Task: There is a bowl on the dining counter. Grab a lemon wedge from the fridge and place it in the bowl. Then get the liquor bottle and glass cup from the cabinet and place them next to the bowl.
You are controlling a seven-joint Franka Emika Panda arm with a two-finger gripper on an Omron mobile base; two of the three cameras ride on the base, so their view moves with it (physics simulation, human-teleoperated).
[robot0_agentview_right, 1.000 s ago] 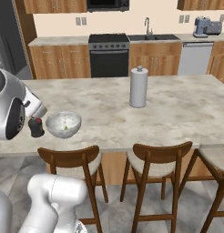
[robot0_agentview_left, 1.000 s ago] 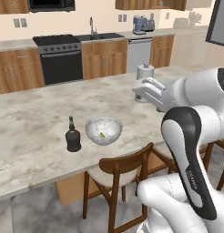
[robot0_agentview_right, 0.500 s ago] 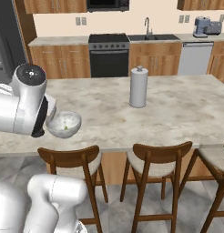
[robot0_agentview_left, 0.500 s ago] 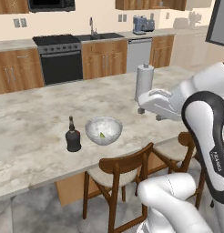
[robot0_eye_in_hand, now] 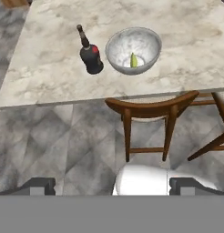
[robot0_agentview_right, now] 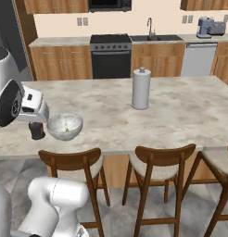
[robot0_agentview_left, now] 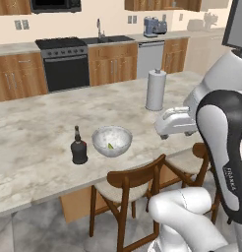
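Note:
The speckled grey bowl point(robot0_agentview_left: 112, 141) point(robot0_agentview_right: 65, 125) point(robot0_eye_in_hand: 133, 49) stands near the dining counter's point(robot0_agentview_left: 39, 123) front edge. A yellow-green lemon wedge point(robot0_agentview_left: 110, 145) point(robot0_eye_in_hand: 133, 60) lies inside it. Just left of the bowl stands the dark liquor bottle point(robot0_agentview_left: 79, 147) point(robot0_eye_in_hand: 91, 56), upright; in the right base view the bottle point(robot0_agentview_right: 37, 131) is partly behind my hand. My gripper point(robot0_agentview_left: 161, 129) point(robot0_agentview_right: 41, 111) point(robot0_eye_in_hand: 114, 184) hovers to the bowl's right above the counter's front edge. It is open, its fingertips point(robot0_eye_in_hand: 38, 184) wide apart and holding nothing. The glass cup is out of view.
A paper towel roll point(robot0_agentview_left: 155, 89) point(robot0_agentview_right: 141, 88) stands upright farther back on the counter. Wooden chairs point(robot0_agentview_left: 130, 182) point(robot0_agentview_right: 164, 157) point(robot0_eye_in_hand: 152, 109) line the near side. A stove point(robot0_agentview_left: 66, 66) and wooden cabinets point(robot0_agentview_right: 58, 67) run along the back wall.
The arm has swung and the hand has drawn back from over the counter toward its front edge, lower and to the right. Bowl, wedge and bottle have stayed put.

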